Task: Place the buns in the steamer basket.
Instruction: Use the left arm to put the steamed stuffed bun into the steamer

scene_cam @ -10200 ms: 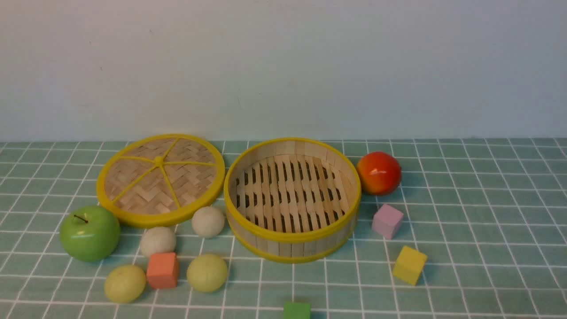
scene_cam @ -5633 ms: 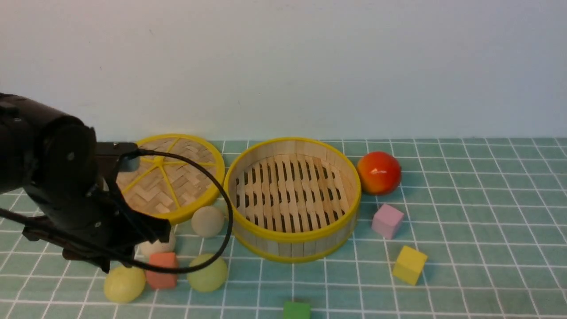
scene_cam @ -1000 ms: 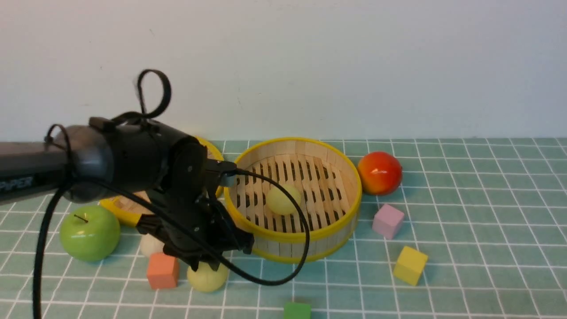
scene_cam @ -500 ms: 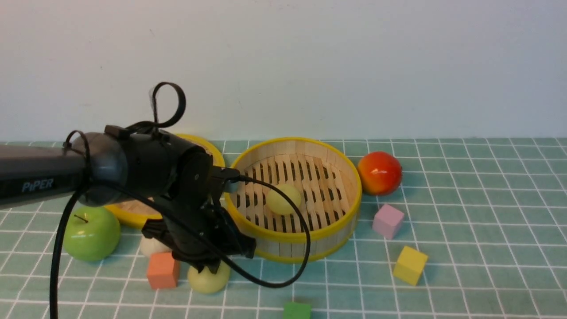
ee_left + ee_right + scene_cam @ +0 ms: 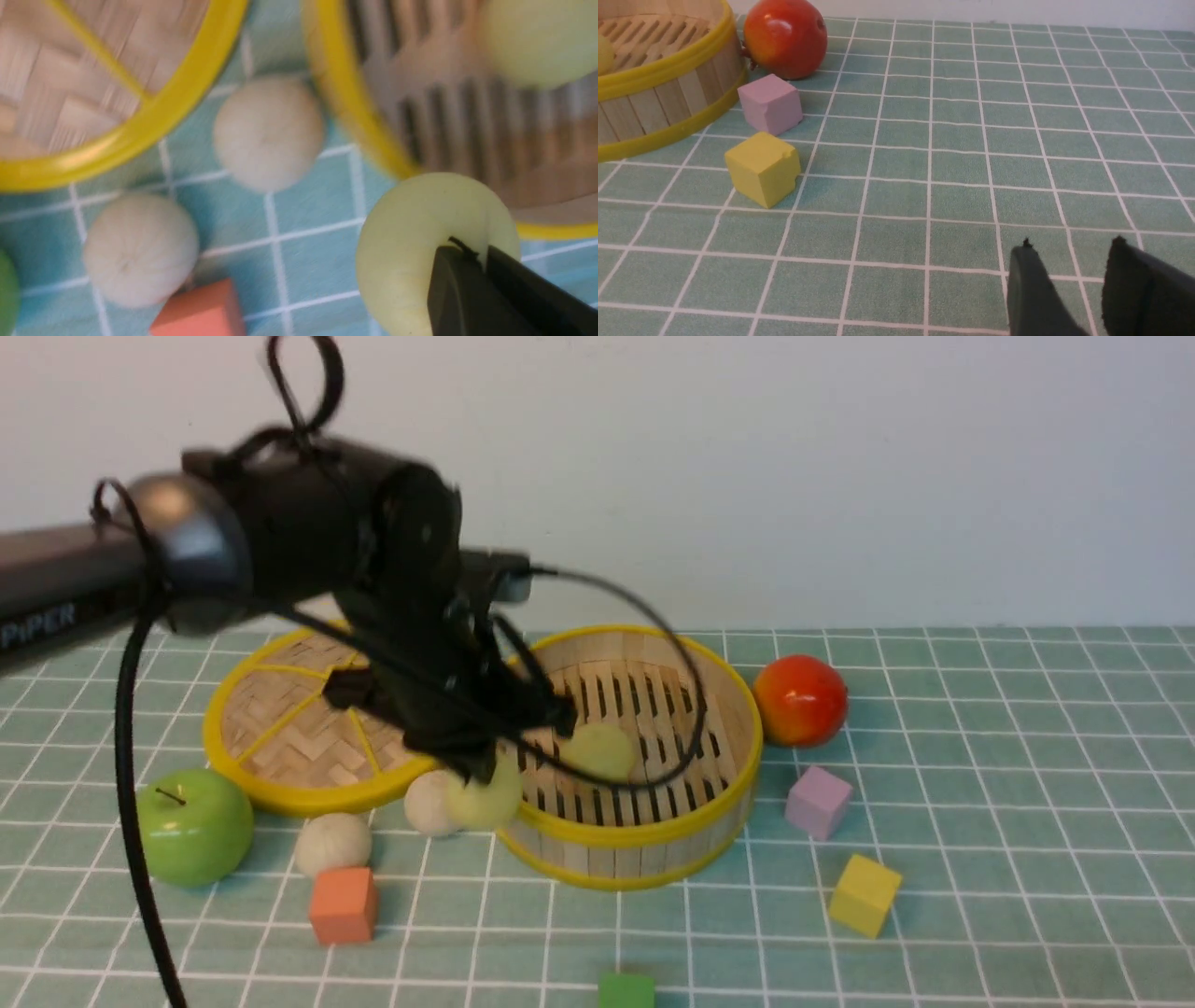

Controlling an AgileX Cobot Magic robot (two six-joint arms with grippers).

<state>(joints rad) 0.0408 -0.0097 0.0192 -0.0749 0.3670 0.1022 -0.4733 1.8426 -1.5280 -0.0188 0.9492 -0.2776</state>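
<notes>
The left arm (image 5: 56, 588) is a black tube lettered PiPER in white, ending in a rounded glossy housing (image 5: 308, 523). Black cables (image 5: 126, 775) loop off it. The right gripper (image 5: 1071, 241) has dull black tapered jaws.

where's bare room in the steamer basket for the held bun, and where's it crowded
In the steamer basket, the floor is bare right of the yellow-green bun lying inside. Crowded: the patch between lid, green apple and orange cube, holding one off-white bun.
</notes>
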